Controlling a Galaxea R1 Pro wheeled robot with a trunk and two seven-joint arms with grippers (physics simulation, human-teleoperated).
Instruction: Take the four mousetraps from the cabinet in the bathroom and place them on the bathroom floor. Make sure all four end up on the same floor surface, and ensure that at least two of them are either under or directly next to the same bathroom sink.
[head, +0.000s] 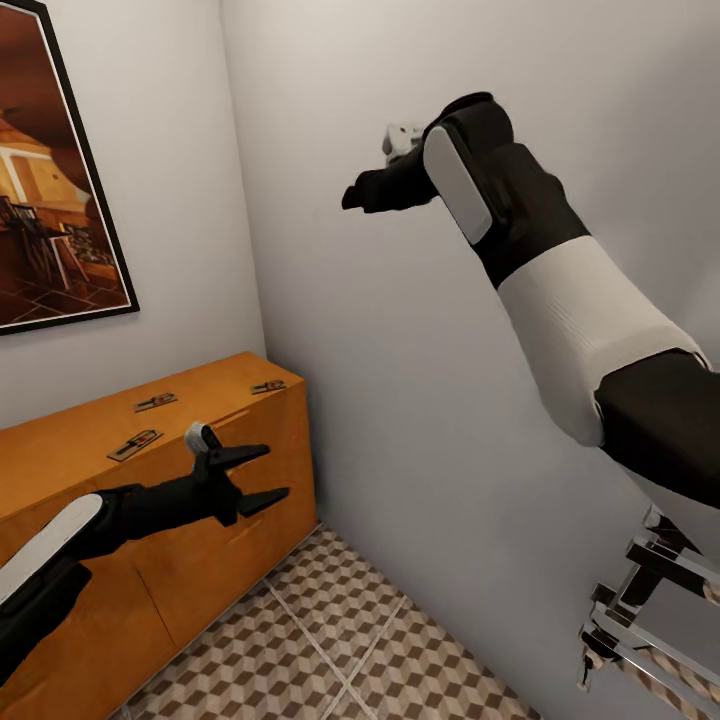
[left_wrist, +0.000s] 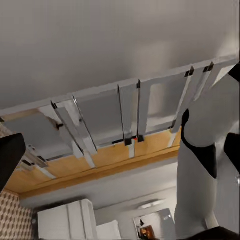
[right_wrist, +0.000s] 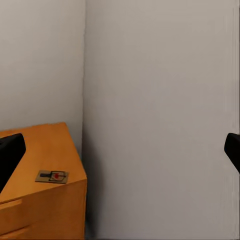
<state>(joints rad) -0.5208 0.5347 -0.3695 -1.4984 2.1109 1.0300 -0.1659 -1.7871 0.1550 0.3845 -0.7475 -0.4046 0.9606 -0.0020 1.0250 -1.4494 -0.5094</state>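
Evidently we had not yet taken anything: three small flat tan rectangular mousetraps lay on top of the long orange-brown wooden cabinet at the lower left of the head view. One (head: 135, 445) sat nearest our left arm, a second (head: 155, 402) just beyond it, and a third (head: 268, 386) near the cabinet's (head: 215, 560) far corner by the grey wall; we could not find a fourth.

Our left gripper (head: 263, 474), black with two pointed fingers, hung with its jaws spread and nothing between them, out past the cabinet's front edge at lower centre-left. Our right gripper (head: 352, 197) was raised high at upper centre toward the wall, and from that angle we could not tell whether it was parted or closed. In the right wrist view its dark fingertips sat at the two side edges of the frame, with one mousetrap (right_wrist: 52, 176) showing at lower left.

The bathroom floor (head: 340, 640) of brown, beige and white cube-patterned tiles filled the bottom centre.

We judged the traps light, stiff and thin, lying flush on the wood, so a pinch across the short sides of the board seemed the surest hold.
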